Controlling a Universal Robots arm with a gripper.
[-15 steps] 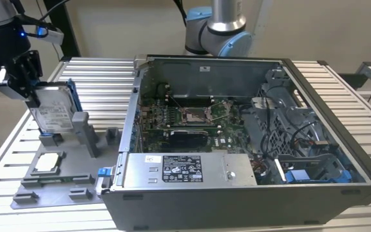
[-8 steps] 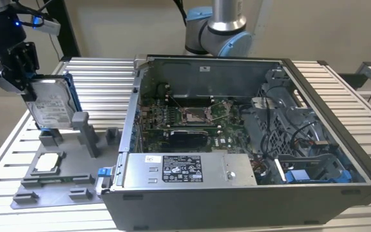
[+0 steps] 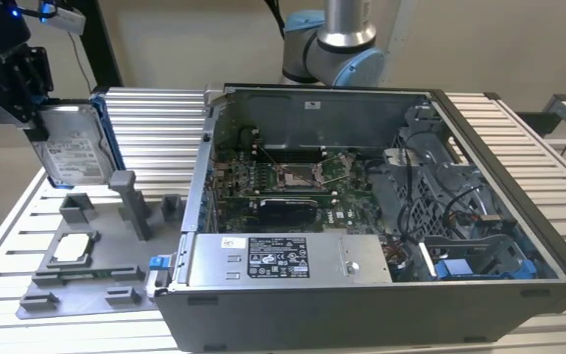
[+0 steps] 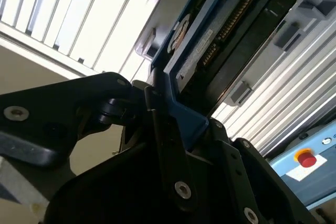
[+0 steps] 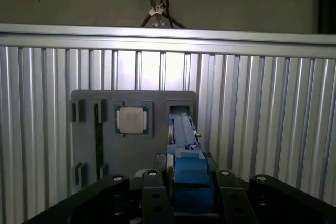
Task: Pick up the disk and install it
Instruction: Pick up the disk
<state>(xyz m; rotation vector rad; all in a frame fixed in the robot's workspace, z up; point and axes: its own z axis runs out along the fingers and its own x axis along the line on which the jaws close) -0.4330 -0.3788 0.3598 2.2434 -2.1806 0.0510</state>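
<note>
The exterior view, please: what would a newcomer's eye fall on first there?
The open computer case dominates the middle, its motherboard exposed. At the exterior view's left, the gripper is shut on the disk, holding it upright at the back of the grey holder, where a small silver chip lies.

An open computer case (image 3: 362, 313) lies on the slatted table (image 3: 155, 125), its motherboard (image 3: 293, 177) exposed and a grey, white-labelled box (image 3: 283, 259) along its nearest wall. At the exterior view's left, a grey fixture plate (image 3: 106, 269) carries a small square chip (image 3: 73, 249).
</note>
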